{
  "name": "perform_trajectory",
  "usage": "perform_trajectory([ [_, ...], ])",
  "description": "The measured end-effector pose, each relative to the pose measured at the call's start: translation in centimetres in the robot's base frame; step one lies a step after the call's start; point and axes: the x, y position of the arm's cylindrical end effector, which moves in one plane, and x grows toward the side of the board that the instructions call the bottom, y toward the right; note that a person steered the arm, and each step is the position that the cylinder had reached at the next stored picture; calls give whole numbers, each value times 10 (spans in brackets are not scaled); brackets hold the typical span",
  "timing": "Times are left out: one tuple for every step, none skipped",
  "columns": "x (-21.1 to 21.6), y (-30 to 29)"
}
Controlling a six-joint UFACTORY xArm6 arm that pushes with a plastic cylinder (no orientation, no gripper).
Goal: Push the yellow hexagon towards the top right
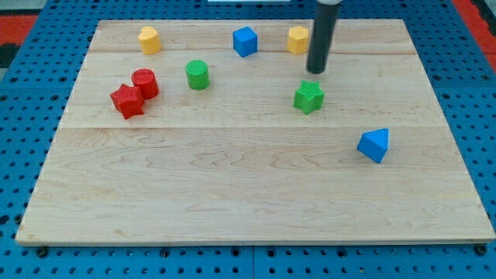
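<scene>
Two yellow blocks sit near the view's top. One point(149, 39) is at the top left and looks heart-shaped. The other point(297, 39) is right of centre, just left of my rod, and its shape is clearly hexagonal. My tip point(316, 71) rests on the board just below and right of that second yellow block, and just above a green star-shaped block point(308, 97). The tip touches neither as far as I can tell.
A blue cube point(245, 41) lies between the two yellow blocks. A green cylinder point(198, 74), a red cylinder point(145, 82) and a red star-shaped block point(127, 101) are on the left. A blue triangular block point(373, 145) is at the right. The wooden board point(232, 194) lies on a blue perforated surface.
</scene>
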Motion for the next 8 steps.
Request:
perform_trajectory([
  [-35, -43],
  [-62, -53],
  [-72, -41],
  [-80, -42],
  [-96, -12],
  [-89, 9],
  [-82, 10],
  [-82, -25],
])
